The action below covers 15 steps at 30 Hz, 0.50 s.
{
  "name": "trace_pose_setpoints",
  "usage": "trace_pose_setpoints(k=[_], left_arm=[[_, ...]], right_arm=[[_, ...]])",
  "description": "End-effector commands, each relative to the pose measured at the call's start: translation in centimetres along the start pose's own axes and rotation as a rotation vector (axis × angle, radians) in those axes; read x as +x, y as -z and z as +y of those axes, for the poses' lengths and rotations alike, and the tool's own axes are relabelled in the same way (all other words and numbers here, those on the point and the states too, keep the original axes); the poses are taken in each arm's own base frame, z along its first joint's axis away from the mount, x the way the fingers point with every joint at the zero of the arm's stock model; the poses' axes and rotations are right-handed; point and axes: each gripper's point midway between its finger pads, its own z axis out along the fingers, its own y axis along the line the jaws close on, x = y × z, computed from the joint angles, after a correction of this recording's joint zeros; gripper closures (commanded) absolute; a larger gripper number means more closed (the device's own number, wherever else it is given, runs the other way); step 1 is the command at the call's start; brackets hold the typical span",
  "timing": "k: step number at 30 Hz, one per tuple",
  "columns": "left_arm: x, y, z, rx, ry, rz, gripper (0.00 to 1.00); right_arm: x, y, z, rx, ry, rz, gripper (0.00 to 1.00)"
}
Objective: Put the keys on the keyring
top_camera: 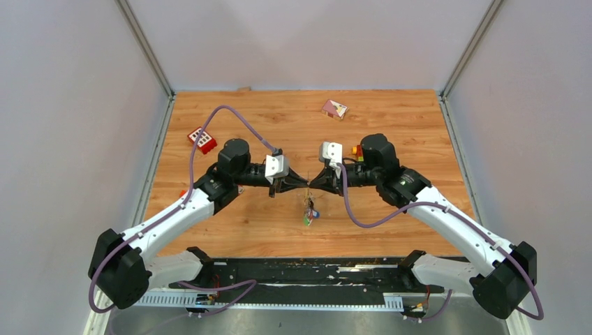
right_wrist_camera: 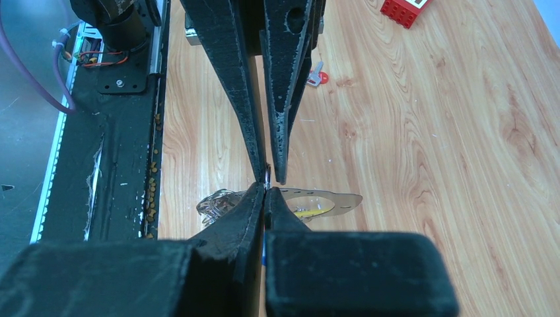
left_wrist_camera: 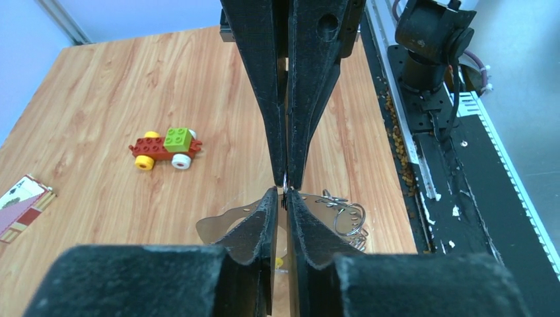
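Note:
My left gripper (top_camera: 301, 181) and right gripper (top_camera: 314, 181) meet tip to tip above the middle of the table. Both are shut on one thin metal piece at the top of a hanging bunch (top_camera: 308, 209). The keyring (left_wrist_camera: 228, 224), a flat grey loop with slots along its edge, hangs under the fingertips, and it also shows in the right wrist view (right_wrist_camera: 333, 198). Wire rings (left_wrist_camera: 349, 218) hang beside it. A yellow key (right_wrist_camera: 307, 212) shows through the loop. Green and blue tags (top_camera: 308, 218) hang lowest. A red key (right_wrist_camera: 317, 76) lies on the table behind the left gripper.
A red block with white squares (top_camera: 202, 139) lies at the far left. A brick toy car (left_wrist_camera: 165, 146) stands by the right arm. A pink card box (top_camera: 334, 109) lies at the back. The black base rail (top_camera: 307, 269) runs along the near edge.

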Motion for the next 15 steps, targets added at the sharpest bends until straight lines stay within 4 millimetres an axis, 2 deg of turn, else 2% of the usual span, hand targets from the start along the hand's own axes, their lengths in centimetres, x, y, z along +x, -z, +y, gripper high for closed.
trace_pose_setpoints(k=[1, 3, 7, 15], left_arm=[[-1.2, -0.2, 0.3, 0.009, -0.025, -0.037, 0.89], [-1.2, -0.2, 0.3, 0.006, -0.023, -0.035, 0.99], [-0.9, 0.1, 0.4, -0.014, -0.021, -0.019, 1.00], [0.0, 1.5, 1.3, -0.100, -0.034, 0.098, 1.00]], right_arm=[[-2.1, 0.0, -0.2, -0.010, 0.049, -0.071, 1.00], [-2.1, 0.0, -0.2, -0.008, 0.050, -0.071, 1.00], [-2.0, 0.1, -0.7, 0.022, 0.054, -0.058, 1.00], [-0.2, 1.3, -2.6, 0.148, 0.183, 0.029, 0.63]])
